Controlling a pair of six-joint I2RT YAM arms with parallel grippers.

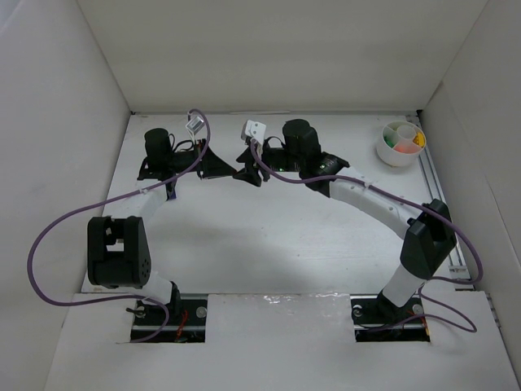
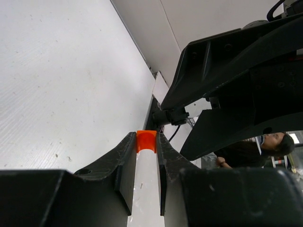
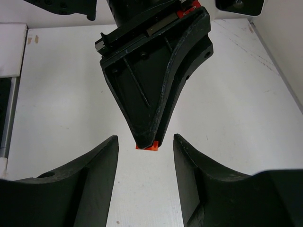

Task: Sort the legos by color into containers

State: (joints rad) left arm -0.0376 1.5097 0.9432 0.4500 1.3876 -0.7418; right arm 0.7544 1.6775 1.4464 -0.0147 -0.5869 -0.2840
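A tiny orange lego (image 2: 146, 141) is pinched at the tips of my left gripper (image 2: 146, 136), which is shut on it. The right wrist view shows the same orange lego (image 3: 147, 147) poking out under the left gripper's black fingertips (image 3: 150, 127), high above the white table. My right gripper (image 3: 146, 139) is open, one finger on each side of the lego, not touching it. From above, the two grippers meet tip to tip at the back middle of the table (image 1: 242, 173). The round white divided cup (image 1: 396, 159) stands at the back right, with green, orange and yellow pieces inside.
White walls enclose the table (image 1: 269, 236) on three sides. A purple cable (image 1: 49, 236) loops off the left arm and another runs along the right arm (image 1: 383, 204). A metal rail (image 1: 444, 212) lines the right edge.
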